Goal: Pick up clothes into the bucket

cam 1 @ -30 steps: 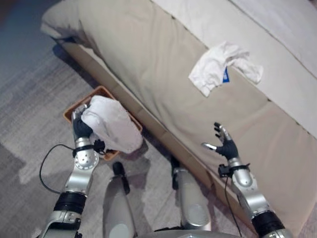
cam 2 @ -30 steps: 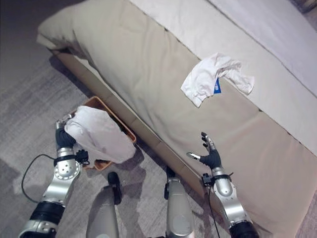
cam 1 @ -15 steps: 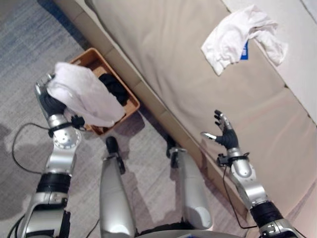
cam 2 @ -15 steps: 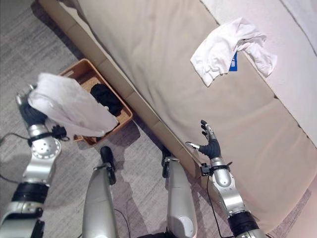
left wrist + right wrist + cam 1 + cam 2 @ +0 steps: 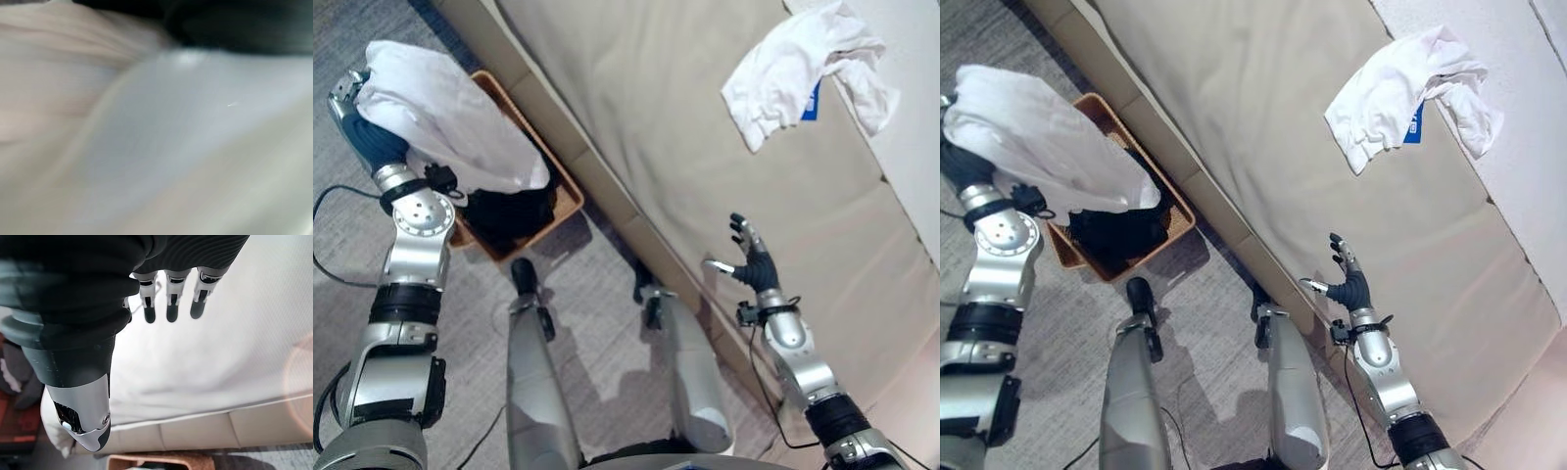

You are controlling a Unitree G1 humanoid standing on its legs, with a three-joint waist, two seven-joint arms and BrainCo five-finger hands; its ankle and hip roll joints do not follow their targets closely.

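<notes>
My left hand (image 5: 364, 137) is raised at the far left, shut on a white garment (image 5: 440, 113) that hangs from it over the near left part of a brown basket (image 5: 571, 196). The same white cloth (image 5: 171, 147) lies close against the left wrist camera. Dark clothes (image 5: 509, 211) lie inside the basket. A second white garment (image 5: 793, 73) with a blue tag lies crumpled on the bed. My right hand (image 5: 751, 264) hovers open over the bed's beige cover (image 5: 646, 108), well short of that garment, its fingers (image 5: 169, 303) straight.
The basket stands on grey carpet (image 5: 597, 294) against the bed's side. The bed runs diagonally across the right of the view, with a white sheet (image 5: 911, 147) past the beige cover.
The camera has shifted. My left hand has moved the white garment to the left, uncovering the dark clothes in the basket. The right hand has kept its pose.
</notes>
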